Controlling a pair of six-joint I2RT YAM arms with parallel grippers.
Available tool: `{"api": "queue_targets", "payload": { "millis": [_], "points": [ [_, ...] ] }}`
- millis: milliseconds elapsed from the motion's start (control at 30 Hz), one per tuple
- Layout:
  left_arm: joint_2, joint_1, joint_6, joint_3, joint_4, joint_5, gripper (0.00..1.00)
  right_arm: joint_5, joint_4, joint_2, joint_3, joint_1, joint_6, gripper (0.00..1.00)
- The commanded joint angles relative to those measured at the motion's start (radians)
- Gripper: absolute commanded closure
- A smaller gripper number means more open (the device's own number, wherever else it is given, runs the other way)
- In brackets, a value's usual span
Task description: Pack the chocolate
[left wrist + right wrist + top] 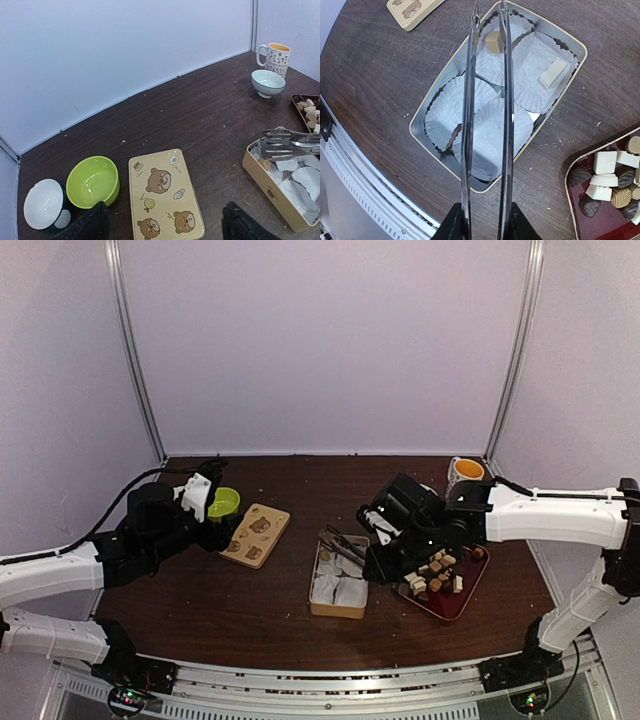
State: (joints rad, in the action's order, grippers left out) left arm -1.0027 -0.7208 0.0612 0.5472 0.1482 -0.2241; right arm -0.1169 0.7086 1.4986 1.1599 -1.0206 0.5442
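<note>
- The right claw [485, 222] is closed on the handles of a pair of metal tongs [467, 125]. The tongs reach forward over a cream tin box [427, 112].
- The tin box stands on the dark wooden table [200, 610]. Its inside is filled with white paper cups [490, 132].
- Two pieces of chocolate lie in the box. A tan cube [494, 42] sits in a far cup, between the two arms of the tongs and near their tips. I cannot tell if the tongs touch it.
- A pale block [553, 73] lies in the cup just beside it, to the right in the right wrist view.
- The loose pieces [606, 175], in white, tan and dark brown, are heaped on a red tray [602, 222]. The tray is just beside the box.
- The left claw [165, 215] is open and holds nothing. Its fingers stand wide apart above the near end of a flat lid [165, 180] with bear pictures.
- A green bowl [92, 181] and a white bowl [44, 210] stand just beside each other, to the left of the lid.
- A mug [274, 56] with an orange inside and a small pale blue bowl [267, 82] stand close together at the far right of the table, near the tray.
</note>
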Motion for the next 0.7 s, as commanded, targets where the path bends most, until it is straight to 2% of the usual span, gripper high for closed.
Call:
{"api": "queue_targets", "payload": {
  "millis": [0,267,667],
  "points": [
    [-0.002,0.004,-0.006,0.025,0.015,0.005,0.21,0.049,0.006,0.010,0.038,-0.005,-0.015,0.72],
    [-0.006,0.004,-0.007,0.027,0.013,0.005,0.21,0.066,0.026,-0.002,0.050,-0.005,-0.014,0.71],
    [-0.016,0.004,-0.007,0.030,0.014,0.008,0.21,0.168,0.132,-0.149,0.028,-0.005,0.008,0.71]
  ]
}}
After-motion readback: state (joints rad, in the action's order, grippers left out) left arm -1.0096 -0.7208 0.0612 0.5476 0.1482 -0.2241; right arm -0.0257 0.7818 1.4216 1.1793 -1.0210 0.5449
